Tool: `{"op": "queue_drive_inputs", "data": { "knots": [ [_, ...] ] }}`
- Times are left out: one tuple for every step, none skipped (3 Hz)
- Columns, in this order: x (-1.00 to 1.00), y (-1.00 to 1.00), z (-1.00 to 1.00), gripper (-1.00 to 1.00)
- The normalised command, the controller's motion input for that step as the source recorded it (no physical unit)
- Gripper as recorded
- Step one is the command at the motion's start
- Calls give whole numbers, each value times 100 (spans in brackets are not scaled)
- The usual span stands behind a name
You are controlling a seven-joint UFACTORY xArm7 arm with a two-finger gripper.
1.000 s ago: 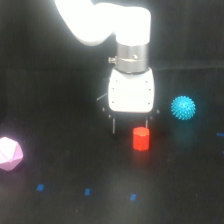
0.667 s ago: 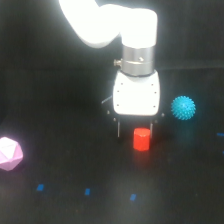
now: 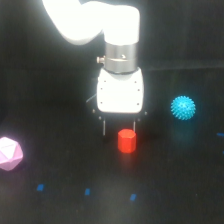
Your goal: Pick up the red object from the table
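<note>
- While the gripper [image 3: 119,127] hangs low over the table [image 3: 60,80], its two thin dark fingers [image 3: 104,126] stand apart with a clear gap between them, and they hold nothing.
- The red object [image 3: 127,140] stands upright on the table just below the white gripper body. It seems to sit near the finger on the exterior view's right, not in the middle of the gap, though from this one view I cannot tell how far in front of the fingers it is.
- If the gripper goes straight down from here, I think that finger could land on top of the red object or push it sideways, because the block is not centred between the two fingers.
- The red object is small and has flat sides. If the fingers close on two edges and not on two flats, it may turn or jump out of the grip.
- If the descent stops too high, the fingers may catch only the upper rim of the red object, and it could slip out during the lift.
- If the descent goes too deep, the fingertips may hit the table, since the picture gives little to judge the height.
- The teal spiky ball [image 3: 183,107] is well apart from the red object toward the exterior view's right, and the pale pink polyhedron [image 3: 9,153] is well apart toward the left, so I expect no trouble from them.
</note>
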Motion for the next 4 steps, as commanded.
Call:
{"op": "queue_drive_inputs", "data": {
  "knots": [
    [-93, 0, -26, 11],
    [20, 14, 0, -52],
    [100, 13, 36, -13],
    [10, -80, 0, 2]
  ]
}}
